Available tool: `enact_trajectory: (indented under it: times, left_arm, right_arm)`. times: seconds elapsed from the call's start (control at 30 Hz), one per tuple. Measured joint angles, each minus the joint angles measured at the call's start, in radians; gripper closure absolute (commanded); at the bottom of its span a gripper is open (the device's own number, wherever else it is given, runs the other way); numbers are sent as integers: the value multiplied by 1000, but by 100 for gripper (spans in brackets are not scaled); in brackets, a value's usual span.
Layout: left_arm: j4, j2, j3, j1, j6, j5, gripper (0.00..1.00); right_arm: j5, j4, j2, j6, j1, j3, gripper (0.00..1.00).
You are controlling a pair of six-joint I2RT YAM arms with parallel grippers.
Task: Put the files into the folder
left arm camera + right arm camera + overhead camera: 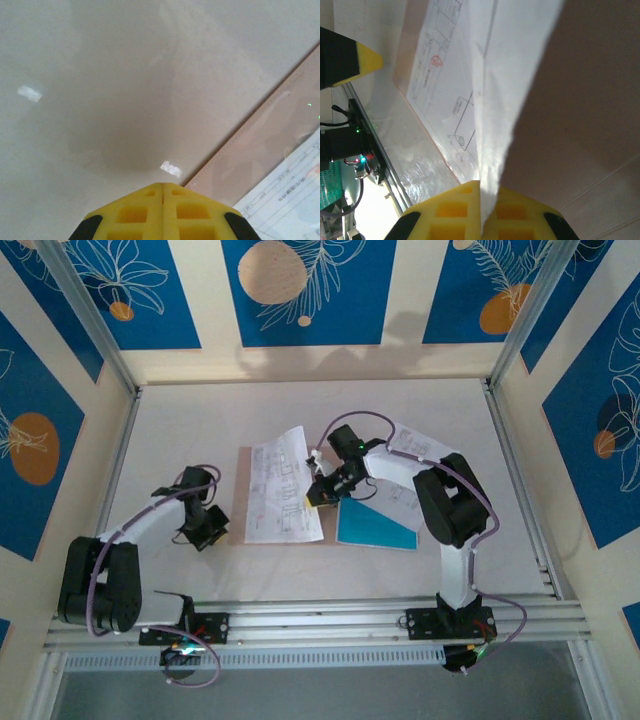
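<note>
A white printed sheet (280, 485) of the files lies over the pinkish-tan folder (238, 502), its right edge lifted. My right gripper (314, 496) is shut on that edge; in the right wrist view the paper (450, 65) runs into the closed yellow fingers (482, 192). The teal-blue sheet (375, 527) lies flat on the right part of the folder. Another white sheet (410, 445) lies partly under the right arm. My left gripper (212, 528) is shut and empty, just left of the folder. In the left wrist view its tips (163, 186) sit near the folder's edge (270, 135).
A metal rail (330, 615) runs along the table's near edge by the arm bases. Frame posts and patterned blue walls enclose the white table (200, 430) at the back and sides. The left gripper's yellow tip (367, 60) appears in the right wrist view.
</note>
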Motion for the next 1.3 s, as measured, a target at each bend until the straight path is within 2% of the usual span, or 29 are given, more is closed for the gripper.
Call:
enact_trajectory:
  times: [0.17, 0.6, 1.3]
  left_arm:
    - [22, 52, 1, 2, 0, 18, 100]
    - [62, 55, -8, 3, 0, 70, 100]
    - [75, 52, -17, 1, -1, 77, 100]
  right_arm:
    - [0, 28, 1, 11, -7, -29, 100]
    - [-8, 132, 40, 110, -8, -59, 100]
    - [-8, 133, 106, 150, 20, 12, 100]
